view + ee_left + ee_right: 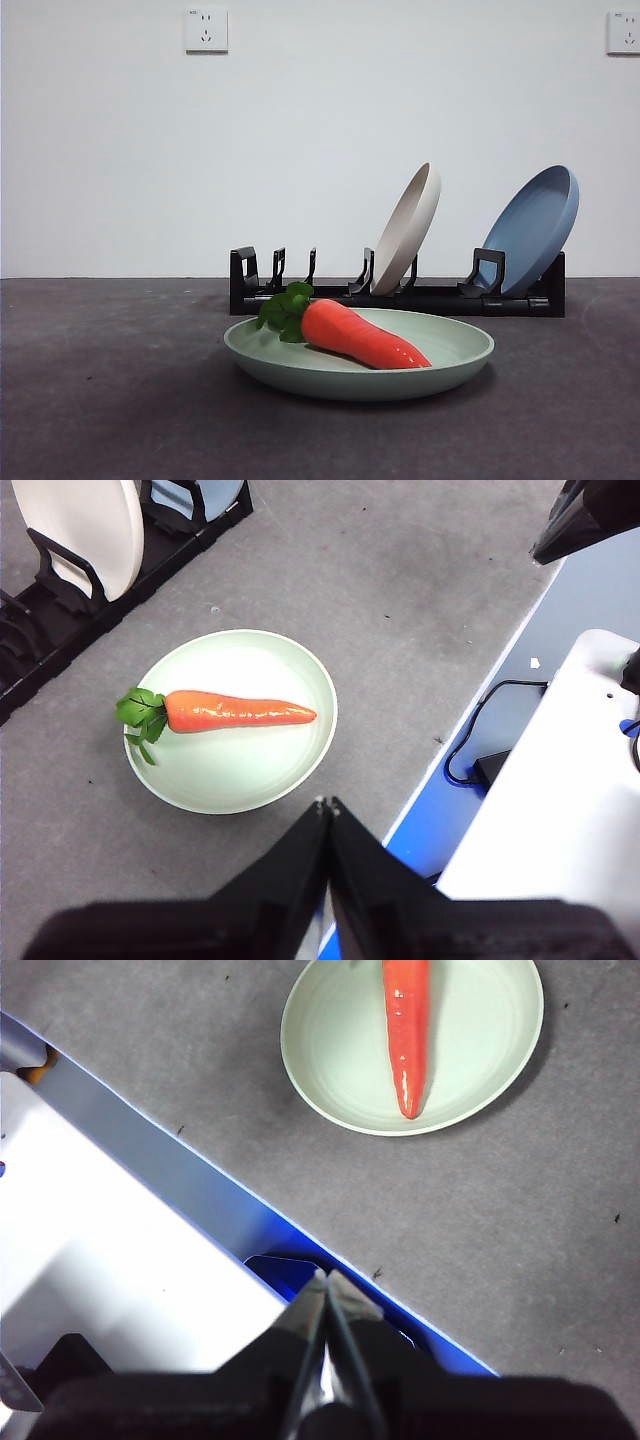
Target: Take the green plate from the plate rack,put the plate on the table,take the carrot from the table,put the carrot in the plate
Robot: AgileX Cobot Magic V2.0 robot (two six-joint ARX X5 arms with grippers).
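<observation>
The green plate [455, 350] lies flat on the dark grey table [110, 400] in front of the black plate rack [420, 297]. The carrot [362, 336] lies in the plate, leaves to the left. The left wrist view shows the plate [230, 770], the carrot [238, 711] and the rack [60, 630]; my left gripper [327, 803] is shut and empty, high above the table edge. The right wrist view shows the plate [340, 1050] and the carrot [407, 1030]; my right gripper [324, 1276] is shut and empty, back over the table edge. Neither gripper shows in the front view.
A beige plate [408, 228] and a blue plate [530, 228] lean in the rack. A blue strip [470, 740] and a white surface [560, 810] with a black cable [480, 760] lie beyond the table edge. The other arm [590, 515] shows as a dark tip.
</observation>
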